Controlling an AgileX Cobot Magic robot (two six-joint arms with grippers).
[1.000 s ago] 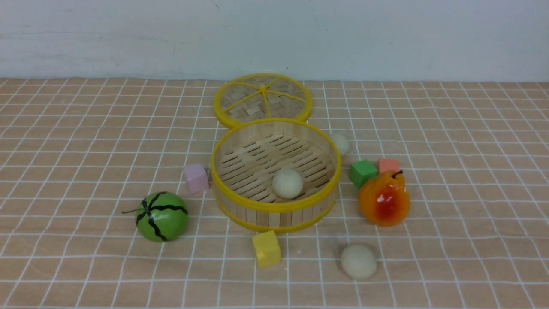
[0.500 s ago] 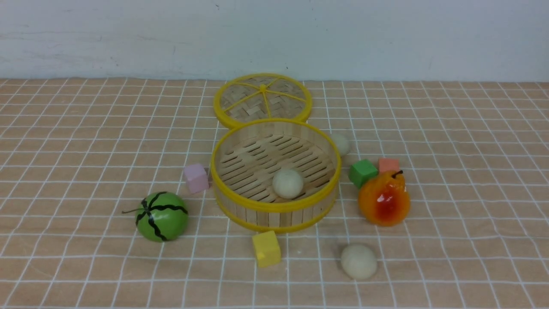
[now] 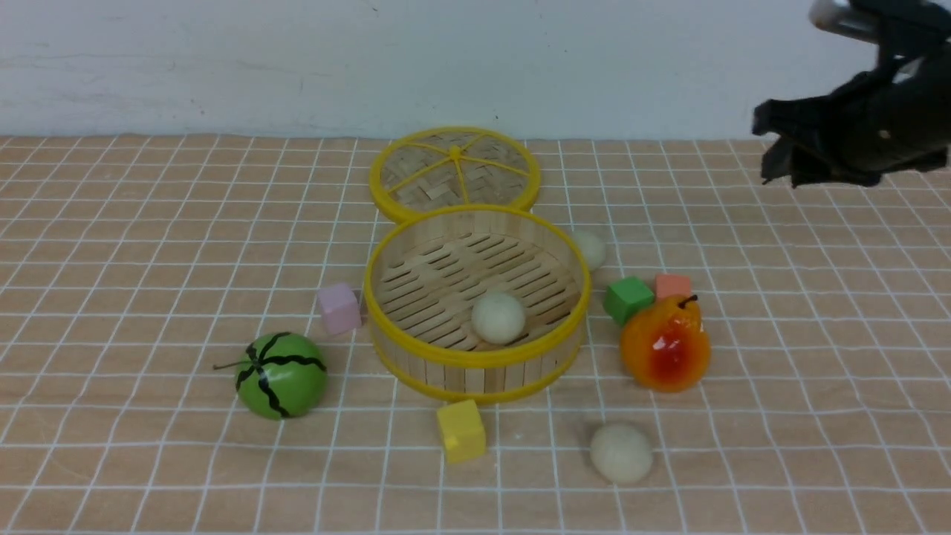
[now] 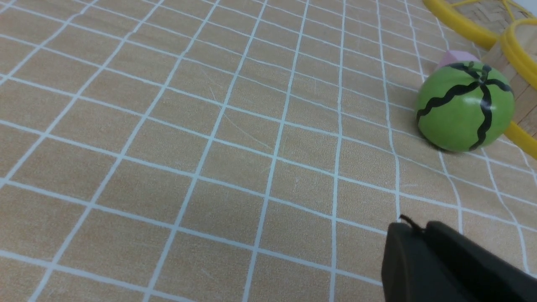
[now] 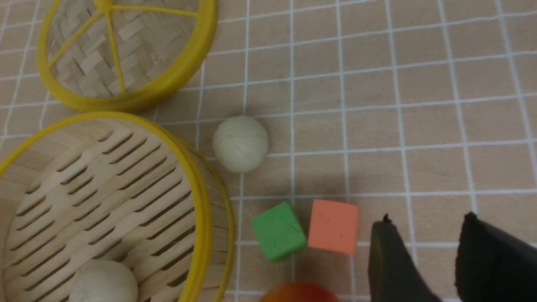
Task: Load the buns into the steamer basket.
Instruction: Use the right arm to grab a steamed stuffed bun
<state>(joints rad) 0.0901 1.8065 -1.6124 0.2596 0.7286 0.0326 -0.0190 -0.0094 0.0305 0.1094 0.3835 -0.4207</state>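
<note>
Bun (image 3: 498,317) on slatted floor inside steamer basket (image 3: 475,358). Second bun (image 3: 591,249) on cloth (image 3: 148,245) just outside the basket wall, on the side toward right gripper (image 3: 770,152). Third bun (image 3: 622,452) on the cloth, robot's side of the basket. Right gripper raised, well apart from all three, with jaws spread and empty. Green cube (image 5: 278,231) and orange cube (image 5: 333,226) lie between it and the second bun. Left gripper (image 4: 413,235) near watermelon (image 4: 465,107) — fingers close together, touching or not cannot be told.
</note>
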